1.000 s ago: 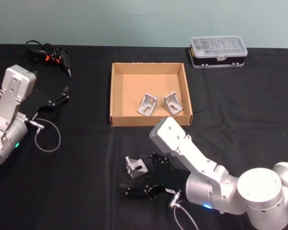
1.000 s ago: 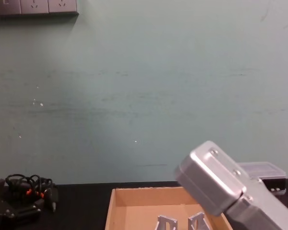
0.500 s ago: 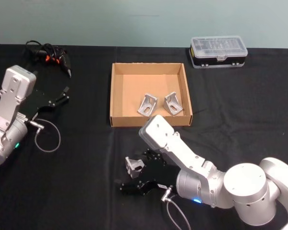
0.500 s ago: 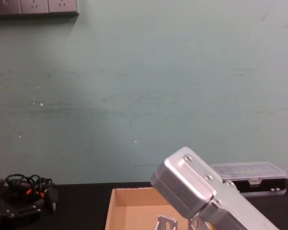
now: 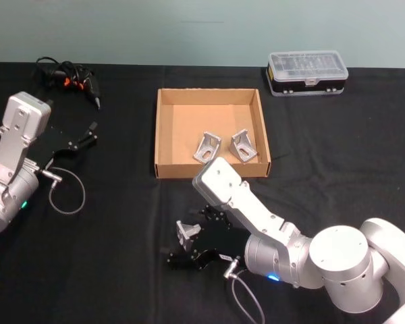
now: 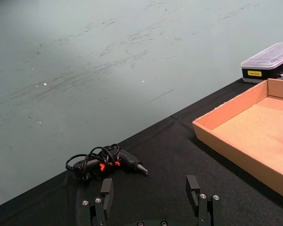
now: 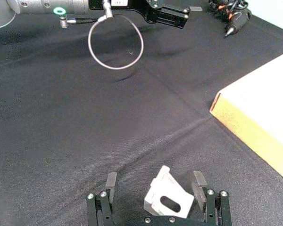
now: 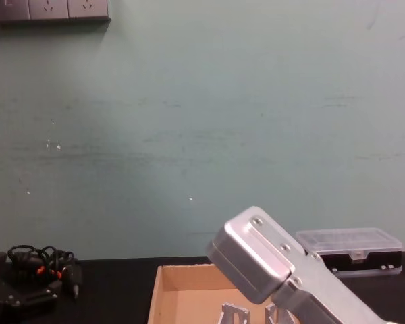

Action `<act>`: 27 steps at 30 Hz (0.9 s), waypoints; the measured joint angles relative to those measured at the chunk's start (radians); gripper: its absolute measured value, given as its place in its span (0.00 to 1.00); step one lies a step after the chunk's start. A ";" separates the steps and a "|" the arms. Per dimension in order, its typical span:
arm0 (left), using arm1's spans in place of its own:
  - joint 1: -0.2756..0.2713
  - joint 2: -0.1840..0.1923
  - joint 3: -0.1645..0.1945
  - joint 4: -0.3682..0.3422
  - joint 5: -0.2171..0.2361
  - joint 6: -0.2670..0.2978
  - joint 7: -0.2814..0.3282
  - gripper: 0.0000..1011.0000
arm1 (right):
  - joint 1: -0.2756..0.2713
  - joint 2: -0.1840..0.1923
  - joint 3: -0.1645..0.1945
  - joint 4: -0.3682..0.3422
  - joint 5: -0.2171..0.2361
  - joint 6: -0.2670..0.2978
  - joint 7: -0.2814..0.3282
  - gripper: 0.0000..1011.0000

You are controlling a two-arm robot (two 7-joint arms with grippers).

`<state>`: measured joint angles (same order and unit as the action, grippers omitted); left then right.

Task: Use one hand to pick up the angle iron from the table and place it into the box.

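Two brackets (image 5: 207, 146) lie in the box (image 5: 209, 169). My right tool (image 7: 154, 180), spread apart, straddles the angle iron (image 7: 169, 198) near it, ungrasped. Left tool (image 6: 149, 186) idle, spread.

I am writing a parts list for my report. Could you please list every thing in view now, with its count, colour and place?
shallow cardboard box: 1, tan, middle of the table, far side
metal angle irons in the box: 2, silver, near right part
metal angle iron on the table: 1, silver, in front of the box
clear-lidded plastic case: 1, black base, far right
corded tool: 1, black with orange, far left
flat table: 1, matte black
wall sockets: 3, grey, teal wall
left gripper: 1, black, open, table's left side
right gripper: 1, black, open around the table's angle iron
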<state>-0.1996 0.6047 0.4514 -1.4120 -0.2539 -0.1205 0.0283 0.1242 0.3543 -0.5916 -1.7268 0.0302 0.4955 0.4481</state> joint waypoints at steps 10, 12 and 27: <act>0.000 0.000 0.000 0.000 0.000 0.000 0.000 1.00 | -0.006 -0.007 0.010 0.002 -0.010 -0.002 0.006 0.85; 0.000 0.000 0.000 0.000 0.000 0.000 0.000 1.00 | -0.007 -0.008 0.012 0.002 -0.011 -0.005 0.007 0.80; 0.000 0.000 0.000 0.000 0.000 0.000 0.000 1.00 | -0.012 -0.011 0.018 0.005 -0.015 -0.022 0.015 0.30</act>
<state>-0.1995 0.6047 0.4514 -1.4120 -0.2539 -0.1205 0.0283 0.1124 0.3435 -0.5734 -1.7217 0.0154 0.4737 0.4634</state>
